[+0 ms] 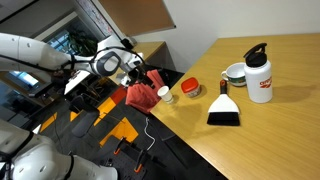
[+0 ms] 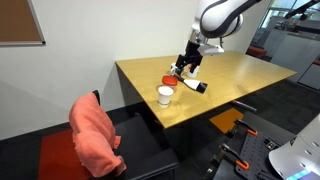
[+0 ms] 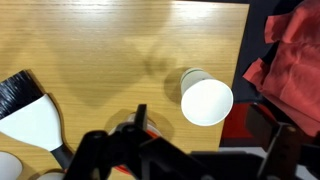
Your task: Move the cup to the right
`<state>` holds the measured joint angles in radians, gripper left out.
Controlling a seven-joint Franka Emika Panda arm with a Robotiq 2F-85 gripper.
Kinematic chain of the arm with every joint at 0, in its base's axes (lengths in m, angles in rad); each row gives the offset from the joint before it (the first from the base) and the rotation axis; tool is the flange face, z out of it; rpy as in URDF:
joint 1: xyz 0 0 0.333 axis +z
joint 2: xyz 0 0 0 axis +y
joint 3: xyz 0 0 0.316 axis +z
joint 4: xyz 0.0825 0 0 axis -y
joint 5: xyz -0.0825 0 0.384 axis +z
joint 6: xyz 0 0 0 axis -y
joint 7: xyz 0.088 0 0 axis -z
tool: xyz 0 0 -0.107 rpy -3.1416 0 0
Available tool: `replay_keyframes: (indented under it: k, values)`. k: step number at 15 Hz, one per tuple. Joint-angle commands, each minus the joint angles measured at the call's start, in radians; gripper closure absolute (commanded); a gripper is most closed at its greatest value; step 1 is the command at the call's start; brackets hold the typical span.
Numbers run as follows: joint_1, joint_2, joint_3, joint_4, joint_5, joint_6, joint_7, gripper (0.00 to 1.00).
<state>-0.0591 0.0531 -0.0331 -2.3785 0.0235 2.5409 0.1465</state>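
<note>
One small white cup (image 3: pixel 206 100) stands near the table (image 3: pixel 100 50) edge, its inside plain white in the wrist view. Robot jaws hover apart above the table, holding nothing.

small plain white round cup (image 1: pixel 163 94), no handle visible. pose: upright, mouth up. location: on the light wooden table (image 1: pixel 285 135), close to the table's edge and near a corner. in both exterior views the cup (image 2: pixel 165 95) stands free, with nothing touching it. in the wrist view the cup (image 3: pixel 207 101) is seen from above at a slant: round open rim, plain white interior, side wall narrowing towards a smaller base.
</note>
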Motion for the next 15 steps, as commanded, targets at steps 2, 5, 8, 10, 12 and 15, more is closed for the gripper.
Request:
replay_keyframes:
  k: [2,5,8,10,12,15]
  values:
    - [0.011,0.018,-0.006,-0.001,0.001,0.039,0.008,0.00]
    - [0.016,0.014,-0.005,-0.001,0.001,0.042,0.014,0.00]
    - [0.015,0.073,-0.008,0.038,0.006,0.041,0.036,0.00]
    - [0.014,0.126,-0.013,0.064,0.009,0.047,0.042,0.00]
    - [0.006,0.185,-0.011,0.090,0.045,0.060,0.000,0.00]
    - [-0.002,0.273,-0.007,0.125,0.090,0.126,-0.005,0.00]
